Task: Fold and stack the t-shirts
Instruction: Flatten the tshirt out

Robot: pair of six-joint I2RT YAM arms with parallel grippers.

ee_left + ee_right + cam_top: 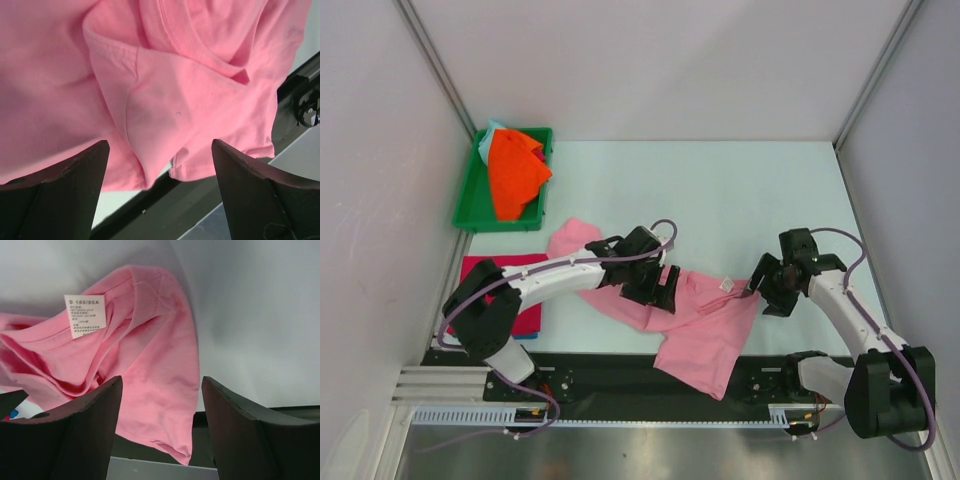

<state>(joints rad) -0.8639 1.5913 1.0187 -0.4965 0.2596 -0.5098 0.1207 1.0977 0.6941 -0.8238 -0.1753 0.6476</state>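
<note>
While the pink shirt (705, 325) lies crumpled at the desk's (740, 200) near edge, our left fingers (55, 200) and right fingers (75, 435) hang wide and empty, and next we likely grip its edges to spread it flat.

This looks like a robot lab, a small test booth and not a home. Plain white walls (650, 70) with metal posts (432, 55) stand on the left, right and far sides of a pale counter (720, 200). The left arm (555, 275) and the right arm (850, 310), both with purple cables (666, 226), are bolted to a black rail (610, 372) at the near edge.
</note>
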